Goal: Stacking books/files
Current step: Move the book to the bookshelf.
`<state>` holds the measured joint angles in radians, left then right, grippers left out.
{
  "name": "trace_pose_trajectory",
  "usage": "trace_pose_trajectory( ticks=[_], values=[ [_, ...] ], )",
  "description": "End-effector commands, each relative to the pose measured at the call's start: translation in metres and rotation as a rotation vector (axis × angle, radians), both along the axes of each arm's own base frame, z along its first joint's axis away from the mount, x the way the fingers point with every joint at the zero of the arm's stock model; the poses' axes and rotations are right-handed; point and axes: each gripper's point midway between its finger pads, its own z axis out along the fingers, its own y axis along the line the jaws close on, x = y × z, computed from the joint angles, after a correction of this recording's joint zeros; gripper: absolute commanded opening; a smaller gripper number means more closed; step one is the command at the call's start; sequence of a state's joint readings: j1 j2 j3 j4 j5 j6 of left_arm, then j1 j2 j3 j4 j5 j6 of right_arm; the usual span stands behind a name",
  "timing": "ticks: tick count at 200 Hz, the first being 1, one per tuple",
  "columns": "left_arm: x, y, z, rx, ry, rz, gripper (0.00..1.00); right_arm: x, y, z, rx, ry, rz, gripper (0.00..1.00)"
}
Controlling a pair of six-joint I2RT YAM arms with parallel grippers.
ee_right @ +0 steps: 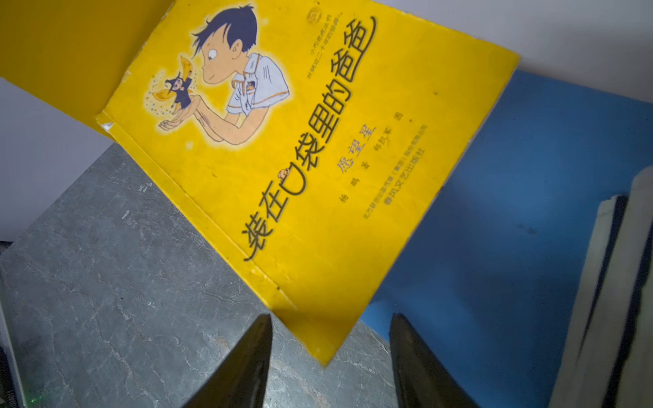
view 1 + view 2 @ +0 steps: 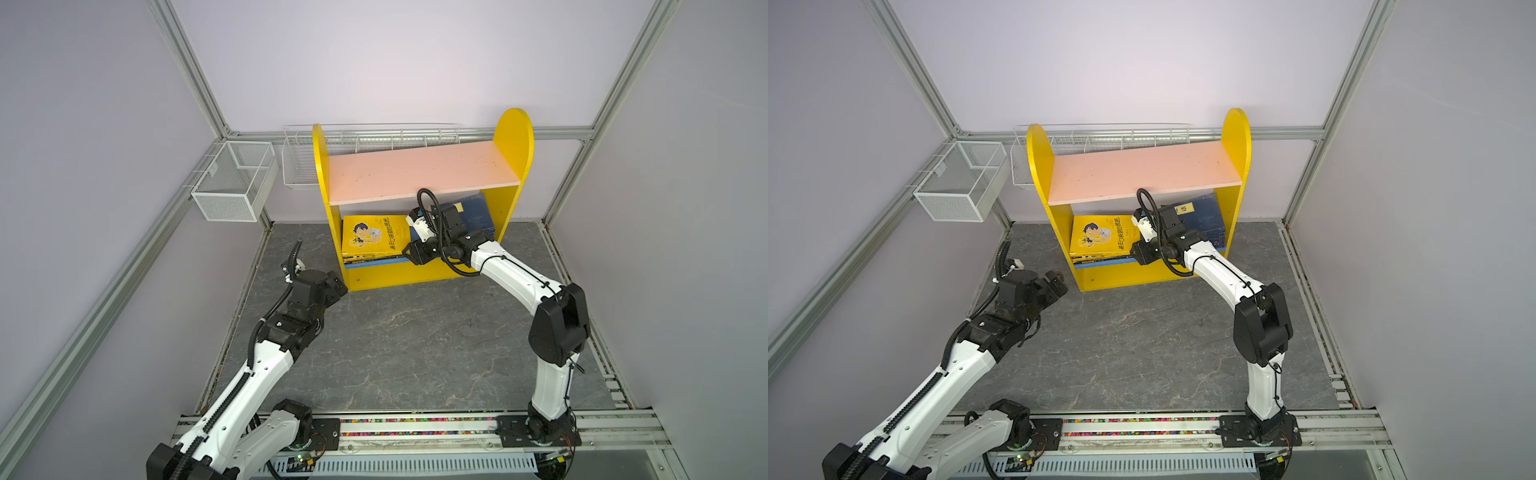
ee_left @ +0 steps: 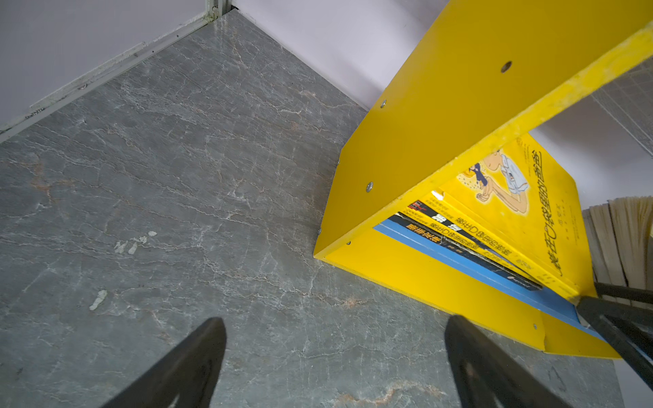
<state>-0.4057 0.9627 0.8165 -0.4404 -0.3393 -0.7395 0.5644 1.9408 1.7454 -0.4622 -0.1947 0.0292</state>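
Honestly, that thin yellow book looks floppy, so the half-open, empty right gripper should pinch near its spine.

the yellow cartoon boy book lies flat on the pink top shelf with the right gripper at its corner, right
Wrong shelf. The yellow book lies flat in the lower compartment under the pink shelf, atop other books, as both top views show. The right gripper is at its corner.
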Motion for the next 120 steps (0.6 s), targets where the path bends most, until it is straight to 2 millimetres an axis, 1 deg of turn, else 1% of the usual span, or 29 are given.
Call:
trace_pose_trajectory(
  ticks=[1, 24, 42, 93, 120],
  values=[
    [0.0, 0.002, 0.002, 0.003, 0.002, 0.004, 0.97, 0.003, 0.001, -0.017, -0.043, 0.003, 0.008, 0.54],
    [0.0, 0.003, 0.001, 0.006, 0.005, 0.005, 0.97, 0.001, 0.007, -0.02, -0.047, 0.003, 0.024, 0.5],
    [-0.001, 0.003, 0.0, 0.007, 0.006, 0.007, 0.97, 0.002, 0.011, -0.021, -0.044, -0.004, 0.026, 0.48],
    [0.0, 0.002, -0.001, -0.002, 0.008, 0.003, 0.97, 0.016, 0.014, -0.014, -0.049, -0.045, 0.007, 0.46],
    [-0.001, 0.002, -0.004, -0.002, 0.015, 0.003, 0.97, 0.018, 0.019, -0.011, -0.051, -0.056, 0.036, 0.45]
  ],
)
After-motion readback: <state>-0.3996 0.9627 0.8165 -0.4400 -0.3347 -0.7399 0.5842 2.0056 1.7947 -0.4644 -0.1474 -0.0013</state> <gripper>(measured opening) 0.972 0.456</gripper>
